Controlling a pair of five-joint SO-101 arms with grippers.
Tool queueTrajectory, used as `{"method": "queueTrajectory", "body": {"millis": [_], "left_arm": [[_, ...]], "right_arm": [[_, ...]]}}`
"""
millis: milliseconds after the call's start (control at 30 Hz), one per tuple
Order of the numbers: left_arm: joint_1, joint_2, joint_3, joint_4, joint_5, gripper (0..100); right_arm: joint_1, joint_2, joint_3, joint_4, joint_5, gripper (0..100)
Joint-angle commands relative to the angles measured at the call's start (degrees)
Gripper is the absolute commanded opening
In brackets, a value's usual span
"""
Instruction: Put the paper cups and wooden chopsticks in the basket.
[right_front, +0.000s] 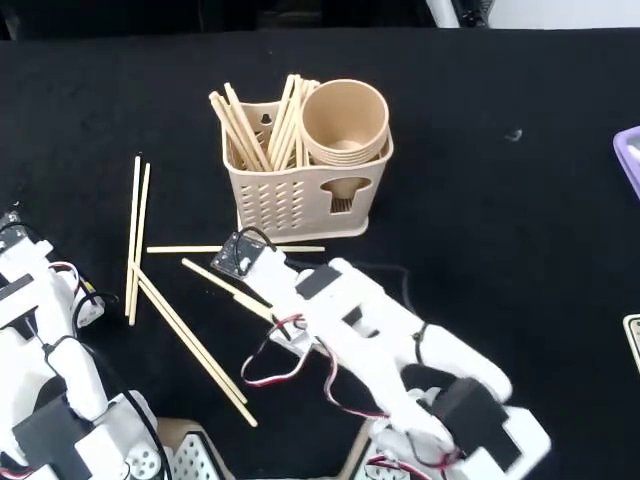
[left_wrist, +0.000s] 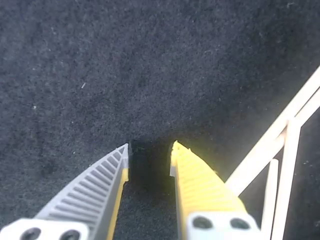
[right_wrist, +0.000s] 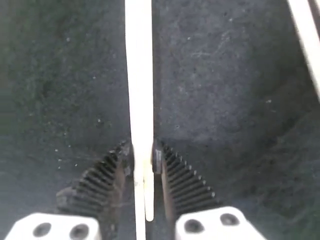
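Note:
The beige basket (right_front: 300, 195) stands at the table's middle back, with stacked paper cups (right_front: 345, 122) in one side and several wooden chopsticks (right_front: 255, 125) in the other. More chopsticks (right_front: 138, 235) lie loose on the black cloth to its left and front. My right gripper (right_wrist: 142, 155) is shut on two chopsticks (right_wrist: 139, 90), which run straight out between the fingers; in the high view those chopsticks lie in front of the basket under the right arm (right_front: 350, 310). My left gripper (left_wrist: 149, 152) is open just above bare cloth, with crossed chopsticks (left_wrist: 280, 140) beside it.
A purple object (right_front: 630, 155) sits at the table's right edge, and a pale one (right_front: 633, 340) lies below it. The left arm (right_front: 40, 340) stands at the front left. Another chopstick (right_wrist: 306, 40) lies close beside the held ones.

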Motion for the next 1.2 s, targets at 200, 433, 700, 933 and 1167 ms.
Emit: {"method": "queueTrajectory", "body": {"millis": [200, 433, 700, 933, 1167], "left_arm": [[-0.57, -0.26, -3.21, -0.26, 0.44, 14], [-0.57, -0.18, -3.21, -0.26, 0.44, 14], [-0.57, -0.09, -3.21, -0.26, 0.44, 14], [-0.57, -0.09, -3.21, -0.26, 0.44, 14], [-0.57, -0.35, -2.95, -0.26, 0.44, 14]], "right_arm": [[0.88, -28.79, -0.04, 8.53, -0.53, 1.1], [0.79, -47.25, -4.79, 8.79, -0.62, 1.1], [1.14, -51.82, -24.66, 5.01, -0.62, 1.1], [4.66, -47.34, -26.59, -18.02, -10.55, 1.1], [10.11, -32.48, -22.81, -45.45, -15.12, 1.1]]}}
